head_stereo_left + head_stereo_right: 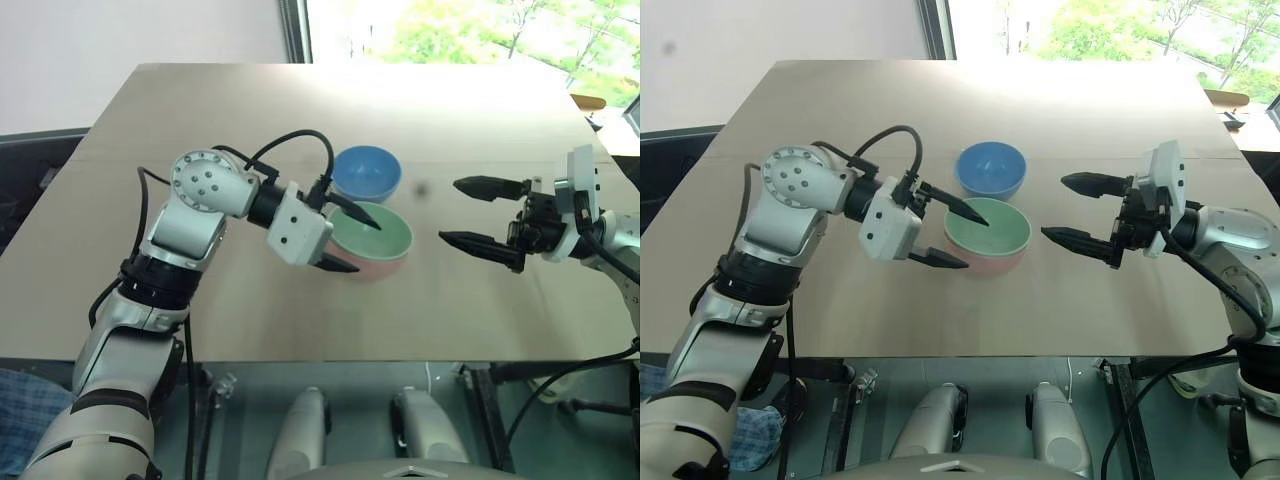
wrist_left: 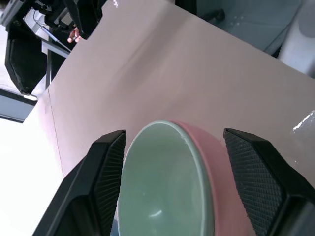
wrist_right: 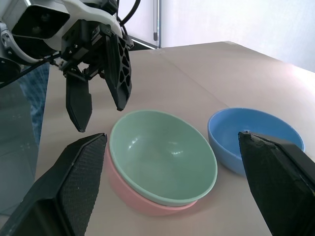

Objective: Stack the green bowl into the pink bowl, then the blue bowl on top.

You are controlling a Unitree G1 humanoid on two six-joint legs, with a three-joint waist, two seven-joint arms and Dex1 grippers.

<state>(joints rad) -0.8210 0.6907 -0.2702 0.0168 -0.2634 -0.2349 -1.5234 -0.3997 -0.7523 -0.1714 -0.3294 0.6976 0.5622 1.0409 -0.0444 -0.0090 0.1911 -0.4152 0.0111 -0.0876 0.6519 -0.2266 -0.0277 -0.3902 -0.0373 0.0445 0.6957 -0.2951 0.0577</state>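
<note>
Right wrist view shows three small round plastic bowls on the tan table (image 1: pixel 250 310): one pale green bowl (image 3: pixel 162 155) nested in one salmon-pink bowl (image 3: pixel 129 194), one sky-blue bowl (image 3: pixel 256 137) just beside. Left gripper (image 1: pixel 952 236) and right gripper (image 1: pixel 1077 212) both stand apart, empty. No writing is legible.

i see the green bowl (image 3: pixel 162 155) as smooth plastic with a soft sheen, small highlights inside it. the pink bowl (image 3: pixel 142 201) and blue bowl (image 3: pixel 253 140) look like the same plain, smooth plastic. the table (image 1: pixel 300 130) reads as matt, paper-like tan board. the left gripper (image 2: pixel 172 187) has black fingers (image 2: pixel 251 182) with knurled, textured pads.
</note>
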